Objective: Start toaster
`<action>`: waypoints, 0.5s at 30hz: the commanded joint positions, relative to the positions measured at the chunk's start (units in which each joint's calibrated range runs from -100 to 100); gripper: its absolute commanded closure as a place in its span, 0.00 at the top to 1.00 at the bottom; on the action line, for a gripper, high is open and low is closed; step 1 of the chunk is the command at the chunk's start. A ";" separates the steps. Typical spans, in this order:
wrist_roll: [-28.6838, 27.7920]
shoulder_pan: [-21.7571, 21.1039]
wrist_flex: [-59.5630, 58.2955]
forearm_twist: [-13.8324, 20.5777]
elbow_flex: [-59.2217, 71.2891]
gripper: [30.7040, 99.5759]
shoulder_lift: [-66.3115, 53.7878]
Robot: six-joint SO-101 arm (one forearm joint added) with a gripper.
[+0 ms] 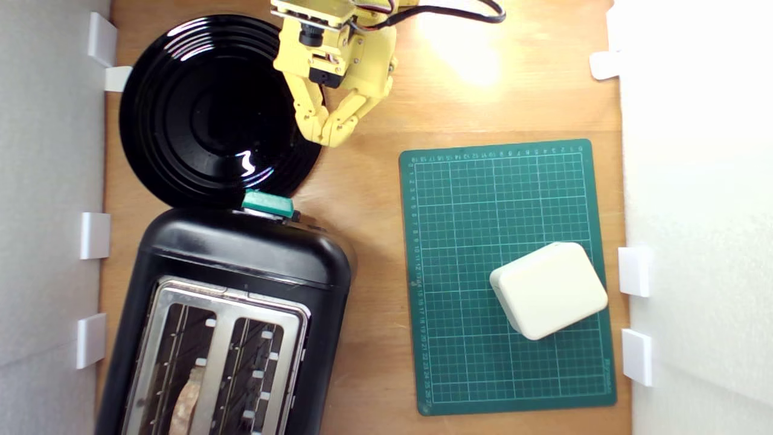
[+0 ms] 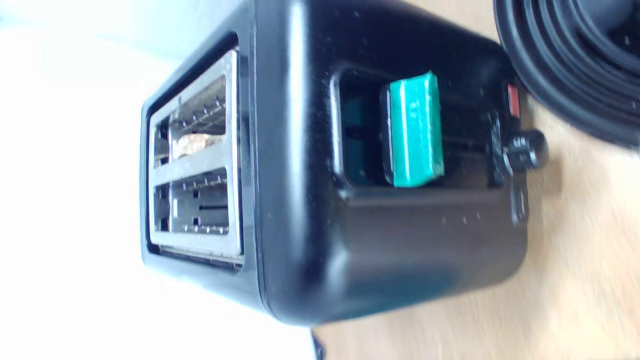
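One toaster: the toaster (image 1: 241, 314) is the largest thing here, a glossy black body low on the exterior view's left of the wooden table (image 1: 374, 193), with its lever end facing the arm.
One plate: the round black plate (image 1: 211, 109) lies just beyond the toaster's lever end, its rim close to or touching the toaster.
One mat: the green cutting mat (image 1: 507, 275) lies on the exterior view's right, well apart from the toaster.
One block: a cream rounded block (image 1: 548, 290) rests on the mat and plays no part in this step.
One gripper: the yellow gripper (image 1: 329, 136) hangs over the plate's edge, fingers drawn together at the tips and pinching nothing, apart from the lever.
Two slots: one slot (image 1: 187, 368) holds a brownish slice; the other (image 1: 253, 368) looks empty.
One lever: the teal lever (image 2: 415, 130) sits partway along its track in the wrist view; whether it is latched I cannot tell.
Step in hand: approach, as I judge it, with the press not yet made.
Doing it well: bring the closed fingertips squarely onto the lever's flat top, push straight along the track until it catches, and keep clear of the small black knob (image 2: 525, 150) and the red button (image 2: 513, 100) beside it.
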 commanded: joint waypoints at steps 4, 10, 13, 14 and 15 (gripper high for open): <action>0.39 -0.36 -4.89 1.96 -3.93 0.01 0.45; 3.17 3.76 -21.08 -2.07 1.98 0.01 0.86; 6.47 6.54 -25.45 -5.73 4.62 0.01 0.28; 7.47 7.57 -26.99 -6.57 5.25 0.01 0.28; 8.26 8.68 -28.45 -7.04 5.89 0.01 0.28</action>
